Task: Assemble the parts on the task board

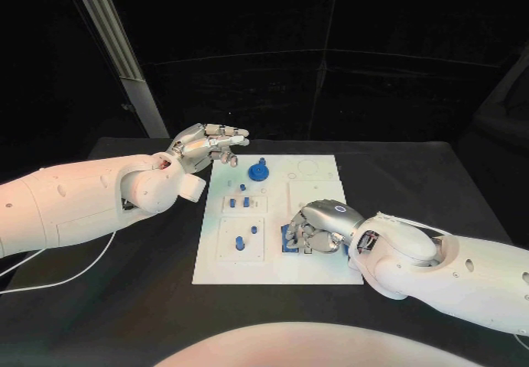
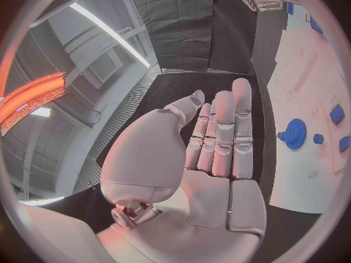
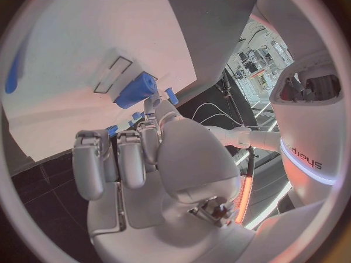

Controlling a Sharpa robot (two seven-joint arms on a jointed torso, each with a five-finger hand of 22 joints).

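Head view has the right robot hand [image 1: 316, 227] curled onto the near board [image 1: 319, 164] parts [image 3: 136, 90], while the left robot hand [image 2: 219, 135] hovers with fingers straight, holding nothing.

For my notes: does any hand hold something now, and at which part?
The left hand holds nothing. The right hand rests on a blue part at the task board's near edge; a grip cannot be told.

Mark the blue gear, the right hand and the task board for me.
blue gear [image 1: 259, 170], head view, on its round face.
right hand [image 1: 314, 227], head view, on its back.
task board [image 1: 326, 267], head view, on a bare near corner.
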